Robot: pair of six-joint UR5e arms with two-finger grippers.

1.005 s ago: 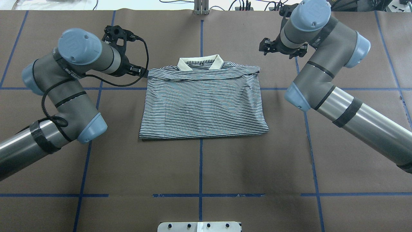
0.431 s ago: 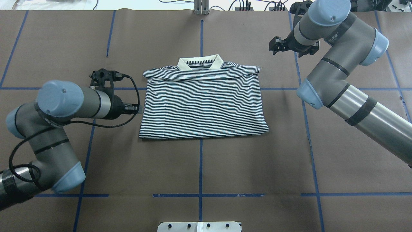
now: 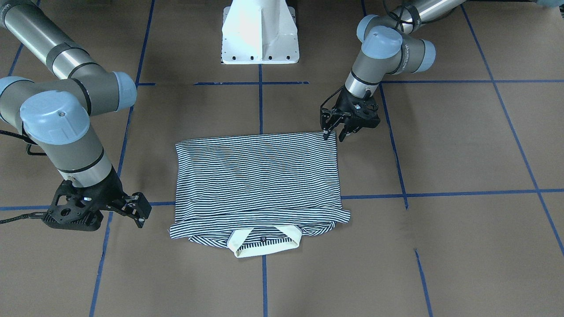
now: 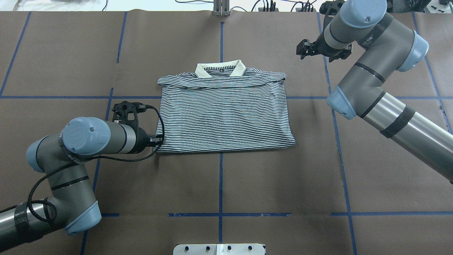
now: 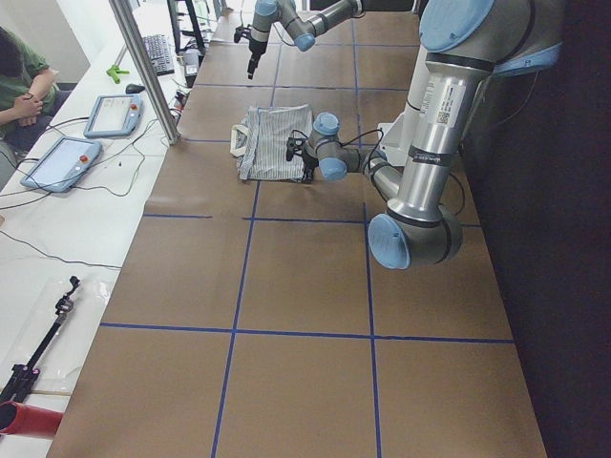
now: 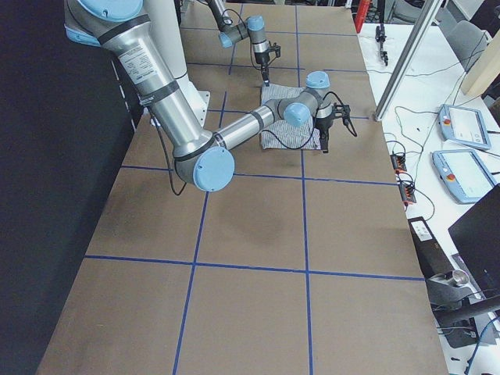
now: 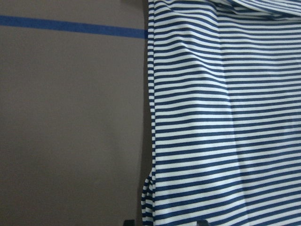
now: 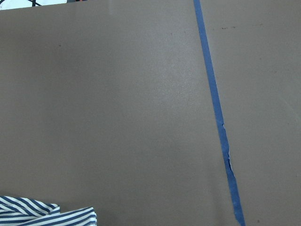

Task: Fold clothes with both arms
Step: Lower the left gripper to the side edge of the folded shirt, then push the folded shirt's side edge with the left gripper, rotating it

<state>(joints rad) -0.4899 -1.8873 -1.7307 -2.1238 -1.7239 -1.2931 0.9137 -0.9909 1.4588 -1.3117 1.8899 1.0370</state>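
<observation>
Gaping at the folded navy-and-white striped polo shirt's (image 4: 224, 113) near left corner, the black two-finger left tool (image 3: 332, 134) grips nothing; the black right tool (image 3: 142, 213), far right, is likewise spread and empty.

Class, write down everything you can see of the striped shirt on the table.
The shirt looks like soft knit cloth, with thin navy-and-white stripes and a cream collar that has a small dark label inside. It lies flat on the brown table, folded into a rough rectangle with a few light wrinkles. The collar pokes out on the side away from the robot. The open left tool stands at its near corner. Whether they touch cannot be judged.
</observation>
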